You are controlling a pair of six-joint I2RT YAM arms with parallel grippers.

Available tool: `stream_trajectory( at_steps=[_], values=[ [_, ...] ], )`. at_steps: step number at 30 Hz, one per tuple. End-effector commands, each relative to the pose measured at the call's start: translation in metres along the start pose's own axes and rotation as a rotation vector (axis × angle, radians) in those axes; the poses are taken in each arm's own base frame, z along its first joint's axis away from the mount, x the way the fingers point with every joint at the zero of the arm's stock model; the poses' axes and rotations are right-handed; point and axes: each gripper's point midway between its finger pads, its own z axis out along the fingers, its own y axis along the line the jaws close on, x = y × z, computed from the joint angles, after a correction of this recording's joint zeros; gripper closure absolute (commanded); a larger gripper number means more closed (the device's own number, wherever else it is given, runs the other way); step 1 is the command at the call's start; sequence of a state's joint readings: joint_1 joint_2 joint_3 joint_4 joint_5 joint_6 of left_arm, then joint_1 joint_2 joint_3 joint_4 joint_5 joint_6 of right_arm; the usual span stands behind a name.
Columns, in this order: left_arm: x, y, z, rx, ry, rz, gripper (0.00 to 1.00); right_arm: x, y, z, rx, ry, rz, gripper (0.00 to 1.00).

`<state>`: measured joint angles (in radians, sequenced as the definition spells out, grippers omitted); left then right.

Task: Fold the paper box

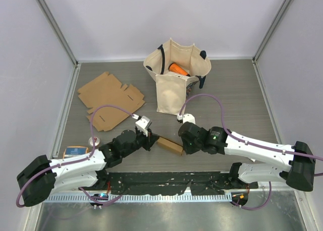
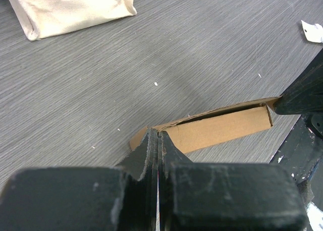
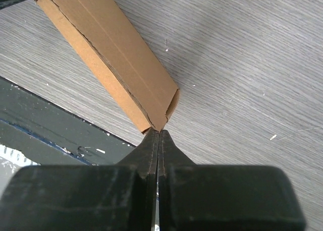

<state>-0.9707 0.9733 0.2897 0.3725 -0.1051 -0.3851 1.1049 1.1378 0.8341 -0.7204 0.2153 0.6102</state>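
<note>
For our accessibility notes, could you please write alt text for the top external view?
Two robot arms reach inward, the left gripper and right gripper closed against opposite ends of a small folded cardboard box. Behind lie a flat cardboard blank and a canvas tote bag.

Even bright overhead light; soft shadows; wrist-view fingers (image 2: 151,155) blurred (too near lens).
</note>
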Motion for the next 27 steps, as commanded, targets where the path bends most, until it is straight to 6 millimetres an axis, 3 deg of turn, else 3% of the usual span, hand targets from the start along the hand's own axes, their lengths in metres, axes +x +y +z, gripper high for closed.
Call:
stream_trajectory(
  at_steps=[1,7,15,22,27],
  values=[
    [-0.001,-0.003,0.001,-0.005,0.016,0.009,1.0,-0.016,0.012,-0.008,-0.035,-0.046,0.079,0.99],
    [-0.001,-0.005,0.0,-0.004,0.014,0.008,1.0,-0.017,0.02,-0.005,-0.044,-0.022,0.196,0.99],
    [0.0,-0.008,-0.001,-0.001,0.013,0.005,1.0,-0.019,0.008,0.004,0.002,-0.021,0.456,0.99],
    [-0.001,-0.011,-0.002,0.003,0.009,0.003,1.0,-0.018,0.007,0.012,0.028,-0.013,0.542,0.99],
    [0.001,-0.011,-0.003,0.001,0.009,0.004,1.0,-0.012,0.005,0.021,0.054,0.007,0.512,0.99]
  ],
)
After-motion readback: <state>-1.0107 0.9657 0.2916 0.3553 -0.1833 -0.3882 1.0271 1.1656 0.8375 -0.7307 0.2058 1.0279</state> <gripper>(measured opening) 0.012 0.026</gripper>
